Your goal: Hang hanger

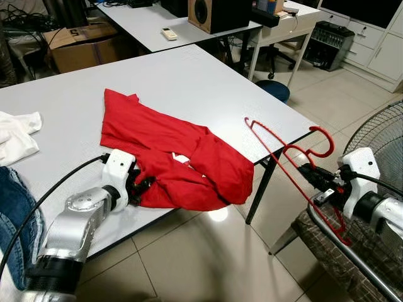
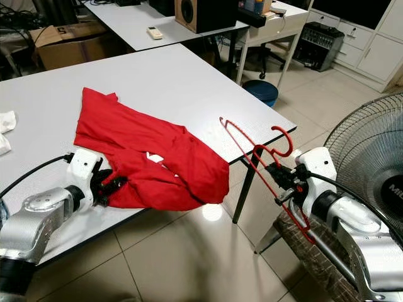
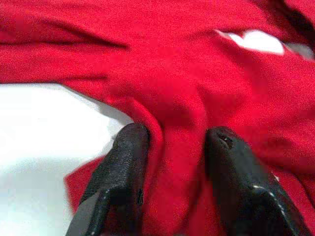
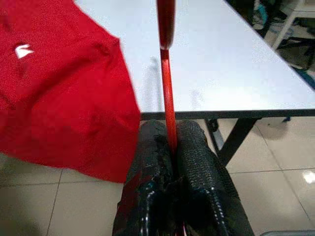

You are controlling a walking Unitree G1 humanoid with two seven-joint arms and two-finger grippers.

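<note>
Off the white bench's point(image 1: 208, 82) corner, right gripper point(image 1: 313, 173) fingers clamp the red wire hanger point(image 1: 296, 176); left gripper point(image 1: 142, 187) fingers, parted, straddle a fold of the crumpled red shirt point(image 1: 170, 151).

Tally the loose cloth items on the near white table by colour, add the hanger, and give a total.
Red garment, between the left gripper's open fingers: 1
White cloth: 1
Blue denim item at the table edge: 1
Red hanger, held off the table by the right gripper: 1
Total: 4
</note>
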